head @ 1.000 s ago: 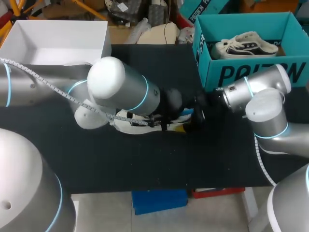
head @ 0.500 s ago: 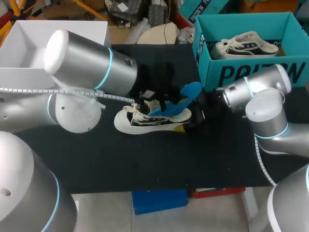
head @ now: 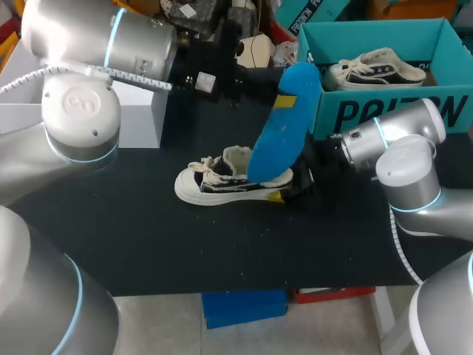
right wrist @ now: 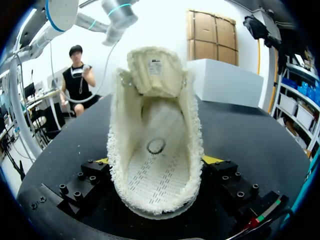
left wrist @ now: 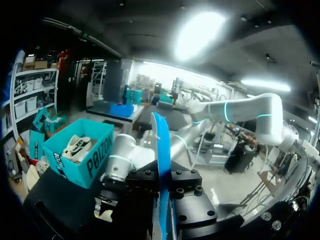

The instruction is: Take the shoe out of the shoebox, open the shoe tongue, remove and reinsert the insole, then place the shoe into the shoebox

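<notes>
One insole (head: pixel 277 140) is pinched above the shoe (head: pixel 214 181) by the left gripper (left wrist: pixel 164 192); the shoe is squeezed on the table (head: pixel 148 244) by the right gripper (right wrist: pixel 156 165). Next, the insole must be slid back in.

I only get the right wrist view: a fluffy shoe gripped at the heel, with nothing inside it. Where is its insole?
Observer: The blue insole is held up, slanted above the shoe, by the left tool.
Operator: Is there a shoebox around?
Observer: Yes, a teal shoebox at the table's far right, with another shoe inside.
Operator: What does my shoe look like outside?
Observer: Black side, white sole, standing on the black table.
</notes>
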Available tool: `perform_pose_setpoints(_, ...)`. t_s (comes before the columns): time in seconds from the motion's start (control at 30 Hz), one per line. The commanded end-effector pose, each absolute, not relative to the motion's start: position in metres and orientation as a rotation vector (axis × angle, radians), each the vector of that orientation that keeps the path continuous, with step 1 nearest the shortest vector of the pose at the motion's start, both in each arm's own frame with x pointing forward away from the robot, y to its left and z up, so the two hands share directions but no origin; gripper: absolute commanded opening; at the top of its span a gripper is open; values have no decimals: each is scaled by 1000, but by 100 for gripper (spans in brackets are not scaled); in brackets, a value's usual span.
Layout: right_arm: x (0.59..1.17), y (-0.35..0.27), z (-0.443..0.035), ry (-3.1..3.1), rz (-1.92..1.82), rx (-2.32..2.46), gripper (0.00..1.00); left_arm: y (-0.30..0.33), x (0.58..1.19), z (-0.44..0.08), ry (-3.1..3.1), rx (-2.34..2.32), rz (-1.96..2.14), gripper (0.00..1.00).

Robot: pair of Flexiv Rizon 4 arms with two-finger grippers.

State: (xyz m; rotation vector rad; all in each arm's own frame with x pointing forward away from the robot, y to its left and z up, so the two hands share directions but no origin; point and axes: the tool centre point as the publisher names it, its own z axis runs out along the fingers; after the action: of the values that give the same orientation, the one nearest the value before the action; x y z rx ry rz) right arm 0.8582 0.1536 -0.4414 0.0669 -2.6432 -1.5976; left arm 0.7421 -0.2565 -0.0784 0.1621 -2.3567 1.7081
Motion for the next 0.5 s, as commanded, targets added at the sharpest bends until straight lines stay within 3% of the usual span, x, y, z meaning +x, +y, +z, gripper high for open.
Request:
perform_pose_setpoints(0.03, 857, 153, -445, -2645, -1595, 64, 0, -215, 747, -73, -2280, 73, 1695, 0)
perform_pose_setpoints(0.37, 857, 153, -445, -2645, -1595, 64, 0, -215, 747, -73, -2280, 73, 1695, 0)
perform_pose_setpoints(0.5, 857, 153, -445, -2645, -1595, 64, 0, -195, 736, -74, -2151, 312, 1793, 0)
